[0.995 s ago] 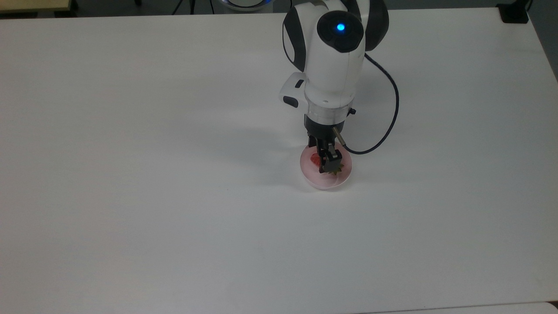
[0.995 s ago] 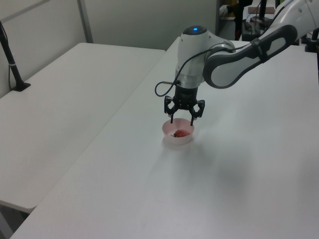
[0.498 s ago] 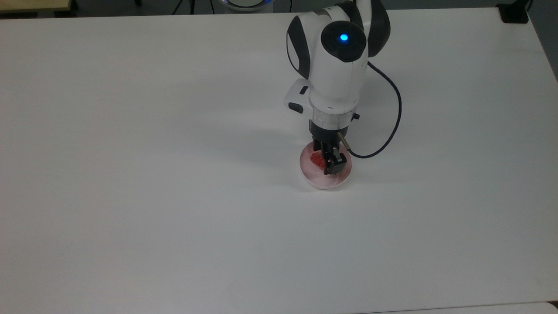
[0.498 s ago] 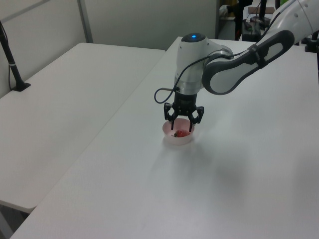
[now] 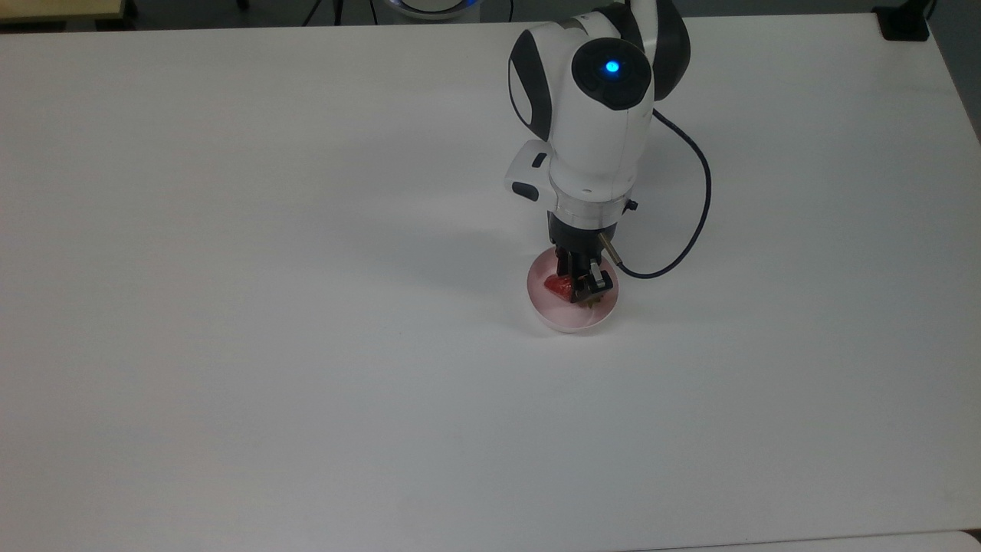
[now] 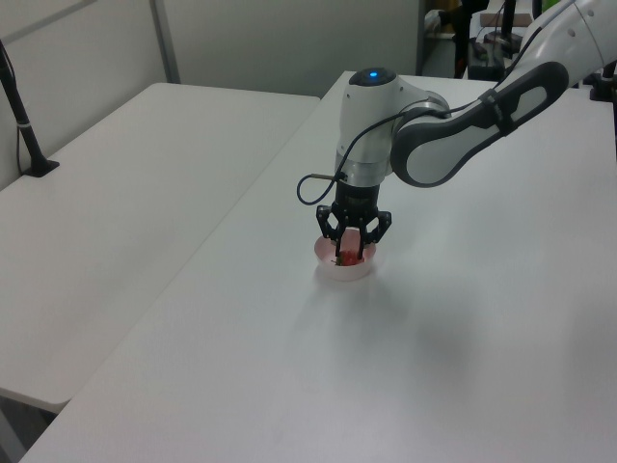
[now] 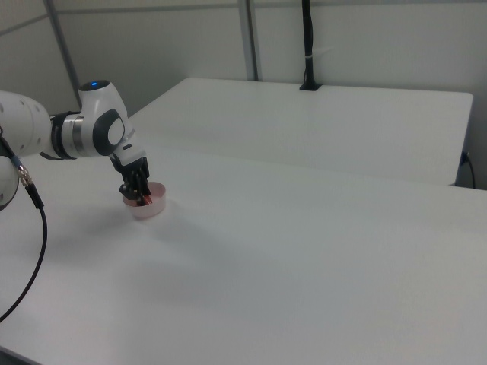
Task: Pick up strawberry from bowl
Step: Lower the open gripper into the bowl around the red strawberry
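The small pale pink bowl (image 5: pixel 565 323) stands on the white table (image 5: pixel 268 307), right of centre in the top view. Inside it lies the red strawberry (image 5: pixel 557 287), its green cap just showing past the fingers. My gripper (image 5: pixel 581 291) reaches straight down into the bowl, open, its black fingers standing on either side of the strawberry. In the left view the strawberry (image 6: pixel 350 255) shows red between the spread fingers of the gripper (image 6: pixel 350 258), inside the bowl (image 6: pixel 342 274). The right view has the gripper (image 7: pixel 139 198) down in the bowl (image 7: pixel 150 211).
A dark cable (image 5: pixel 693 230) loops from the wrist over the table at the top view's right of the bowl. A second white table (image 6: pixel 145 174) adjoins at the left view's left, with a black post (image 6: pixel 21 116) on it.
The gripper has come down from just above the bowl into it, and its fingers now flank the strawberry. The bowl has stayed in place.
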Motion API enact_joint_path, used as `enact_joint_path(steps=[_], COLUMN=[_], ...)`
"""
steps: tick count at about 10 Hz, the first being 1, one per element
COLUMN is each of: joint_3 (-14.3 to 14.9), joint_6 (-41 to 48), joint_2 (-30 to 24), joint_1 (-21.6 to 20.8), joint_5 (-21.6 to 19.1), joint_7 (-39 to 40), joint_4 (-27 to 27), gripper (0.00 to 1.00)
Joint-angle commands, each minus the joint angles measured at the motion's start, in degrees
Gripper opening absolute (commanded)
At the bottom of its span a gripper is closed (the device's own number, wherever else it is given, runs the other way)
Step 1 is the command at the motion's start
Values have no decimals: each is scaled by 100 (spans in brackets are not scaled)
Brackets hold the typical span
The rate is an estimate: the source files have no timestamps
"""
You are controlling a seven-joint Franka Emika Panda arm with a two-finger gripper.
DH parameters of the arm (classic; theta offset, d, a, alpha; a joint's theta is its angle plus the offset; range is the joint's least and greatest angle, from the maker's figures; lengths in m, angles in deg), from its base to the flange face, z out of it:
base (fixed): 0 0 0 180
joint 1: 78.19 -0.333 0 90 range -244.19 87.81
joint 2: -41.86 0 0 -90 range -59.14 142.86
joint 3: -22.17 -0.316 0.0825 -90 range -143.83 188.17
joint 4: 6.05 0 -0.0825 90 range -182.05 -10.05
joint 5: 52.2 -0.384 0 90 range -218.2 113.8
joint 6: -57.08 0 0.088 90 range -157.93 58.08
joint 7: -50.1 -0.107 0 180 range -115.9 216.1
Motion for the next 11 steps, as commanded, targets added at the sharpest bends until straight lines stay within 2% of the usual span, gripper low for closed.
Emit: enact_joint_path(steps=[1, 5, 7, 8, 9, 11], joint_3=[-31, -75, -92, -188, -198, -198], joint_6=[-132, 271, 273, 273, 273, 255], joint_2=[-58, -708, -674, -630, -543, -323], joint_1=[82, 266, 258, 258, 249, 240], joint_5=[97, 9, 44, 88, 88, 79], joint_7=[104, 770, 984, 984, 958, 582], joint_4=[-24, -24, -6, -33, -50, -50], gripper=[20, 20, 20, 24, 47, 58])
